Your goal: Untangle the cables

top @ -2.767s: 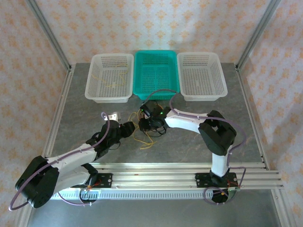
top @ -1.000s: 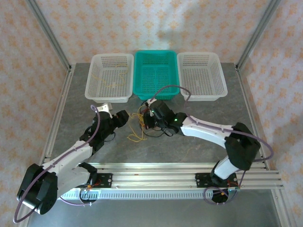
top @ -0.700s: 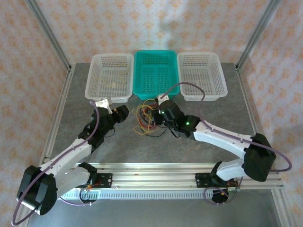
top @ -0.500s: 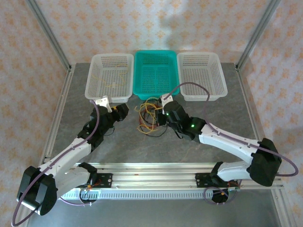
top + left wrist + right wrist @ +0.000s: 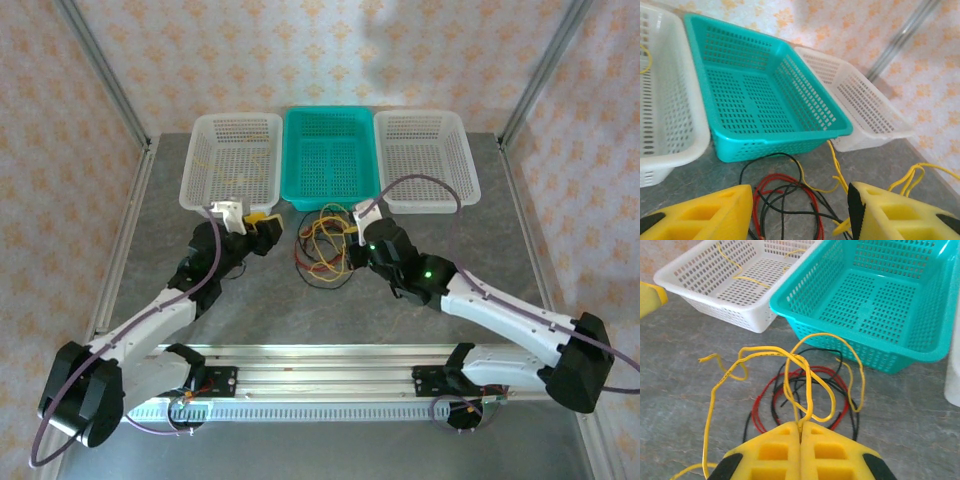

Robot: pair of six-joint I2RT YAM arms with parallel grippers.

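Right wrist: right gripper (image 5: 801,427) clamped on the yellow cable (image 5: 771,354), left gripper (image 5: 800,200) agape; lift slowly, letting the red cable (image 5: 758,412) slip free.

White robot arms, black round joints: left arm (image 5: 150,322), right arm (image 5: 500,306). Thick purple cable (image 5: 415,179) along each. Green light (image 5: 428,270) on right one. Yellow blocky fingers (image 5: 702,215), square holes, black ends.

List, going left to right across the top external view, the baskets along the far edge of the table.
left white basket → teal basket → right white basket
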